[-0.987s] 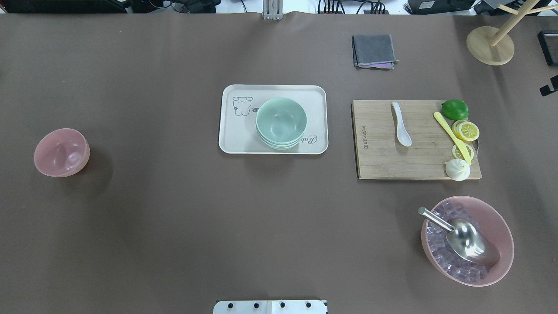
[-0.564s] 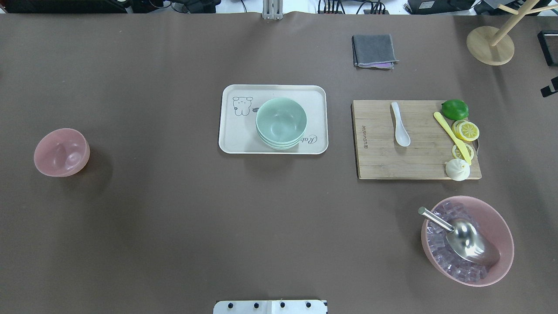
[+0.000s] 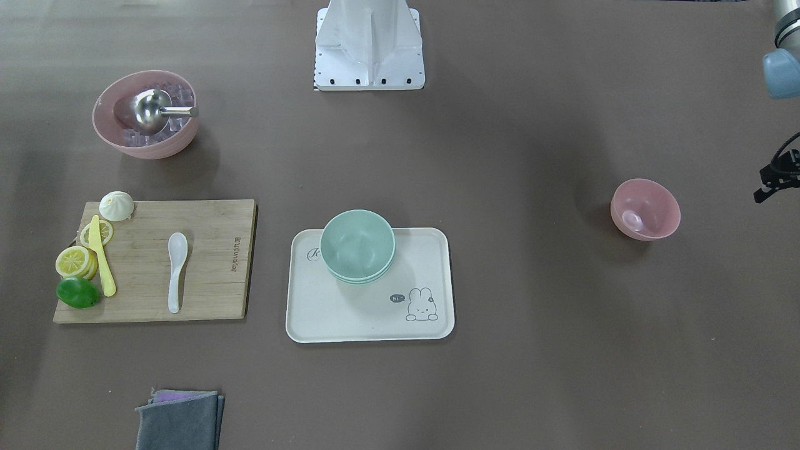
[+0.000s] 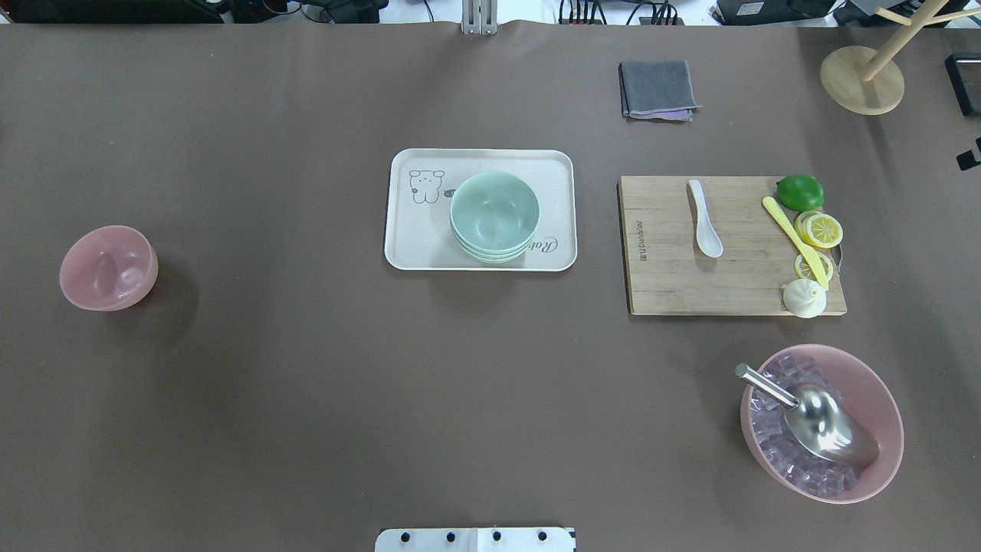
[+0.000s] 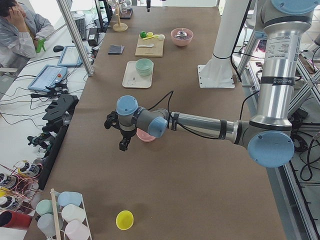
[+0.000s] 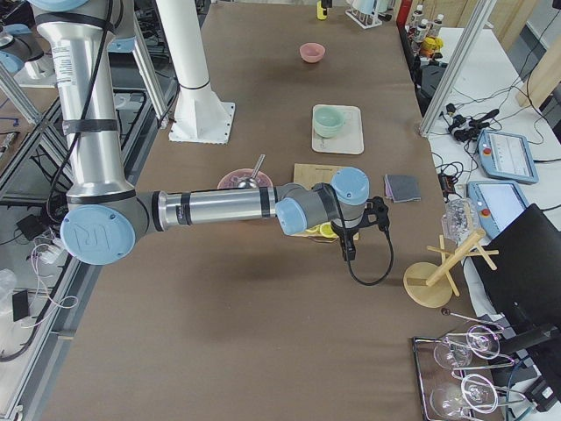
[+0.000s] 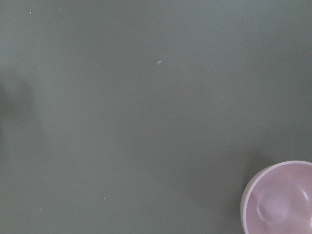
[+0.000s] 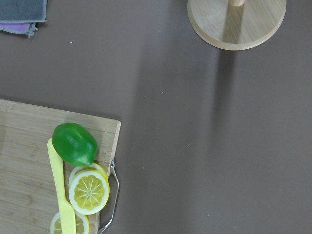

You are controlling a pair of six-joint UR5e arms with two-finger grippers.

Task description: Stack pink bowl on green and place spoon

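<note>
So the pink bowl (image 4: 108, 267) sits on the surface (image 4: 306, 383) near the left gripper (image 5: 123, 144), well apart from the green bowls (image 4: 494, 215) on the tray (image 4: 410, 245), the spoon (image 4: 705, 218) lies on the cutting board (image 4: 667, 284), and I can't tell if the left or right gripper is apart or together.

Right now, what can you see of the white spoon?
The white soup spoon is short, glossy and one-piece, ceramic or hard plastic by its look. It lies flat, hollow side seemingly up, on the bamboo cutting board, with its bowl end toward the robot and its handle pointing away. Only the board touches it. The yellow knife lies apart beside it.
</note>
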